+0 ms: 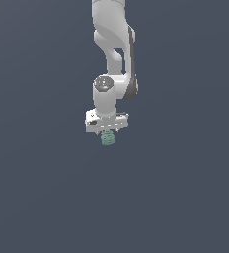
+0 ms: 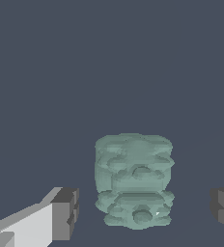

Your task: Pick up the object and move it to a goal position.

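Lying directly beneath the end effector, the object (image 2: 133, 181) sits in the gap between the two fingers, its long axis running roughly crosswise to the line that joins them, with clear space showing on either side in the wrist view; item: one small piece, pale teal-green, lumpy and ridged, roughly cylinder-shaped, with stacked bands and rounded knobs along its face, far smaller than the tool above it; position: in the exterior view it shows just below the white gripper body, near the middle of the frame, against plain dark blue-grey ground (image 1: 47, 197), and whether it rests on that ground or is a little off it cannot be told; gripper (image 1: 107, 134): white housing with dark grey fingertips (image 2: 65, 212), spread wide, wider than the piece, holding nothing, neither pad touching the piece; arm (image 1: 114, 44): single white arm with a dark panel at one side, descending from the top of the exterior view, wrist pointed straight down; judgement: the piece appears centred for a grasp, so the coming move turns on closing the fingers squarely onto its ridged sides; goal position: no marker visible in either view
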Tool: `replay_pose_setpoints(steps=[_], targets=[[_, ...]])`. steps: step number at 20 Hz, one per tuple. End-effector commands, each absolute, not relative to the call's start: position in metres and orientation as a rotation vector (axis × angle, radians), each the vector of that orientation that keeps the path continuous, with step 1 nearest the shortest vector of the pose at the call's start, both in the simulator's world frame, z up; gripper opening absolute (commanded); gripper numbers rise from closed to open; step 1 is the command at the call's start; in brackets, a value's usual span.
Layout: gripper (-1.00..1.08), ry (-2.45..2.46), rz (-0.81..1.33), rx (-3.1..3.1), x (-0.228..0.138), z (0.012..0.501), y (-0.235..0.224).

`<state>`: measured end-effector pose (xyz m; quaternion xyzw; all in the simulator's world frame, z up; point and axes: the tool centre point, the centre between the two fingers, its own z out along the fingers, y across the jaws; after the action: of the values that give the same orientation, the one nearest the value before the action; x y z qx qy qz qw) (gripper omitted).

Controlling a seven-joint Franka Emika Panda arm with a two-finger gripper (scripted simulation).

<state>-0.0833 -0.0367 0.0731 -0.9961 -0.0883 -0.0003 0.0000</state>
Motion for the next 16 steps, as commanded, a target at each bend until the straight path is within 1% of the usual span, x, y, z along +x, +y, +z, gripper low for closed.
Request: replay_pose_setpoints(steps=[1,5,10,11,16], targets=[[1.00,-0.279,0.000,-3.129,-0.084,0.061,-0.037],[1.00,-0.280,0.000,-3.129,-0.085,0.046,-0.037],[1.00,-0.281,0.000,-3.129,-0.084,0.039,-0.037],[-1.00,-0.281,0.000,-3.129,-0.084,0.039,-0.037],[-1.00,-0.281,0.000,-3.129,-0.084,0.039,-0.037]])
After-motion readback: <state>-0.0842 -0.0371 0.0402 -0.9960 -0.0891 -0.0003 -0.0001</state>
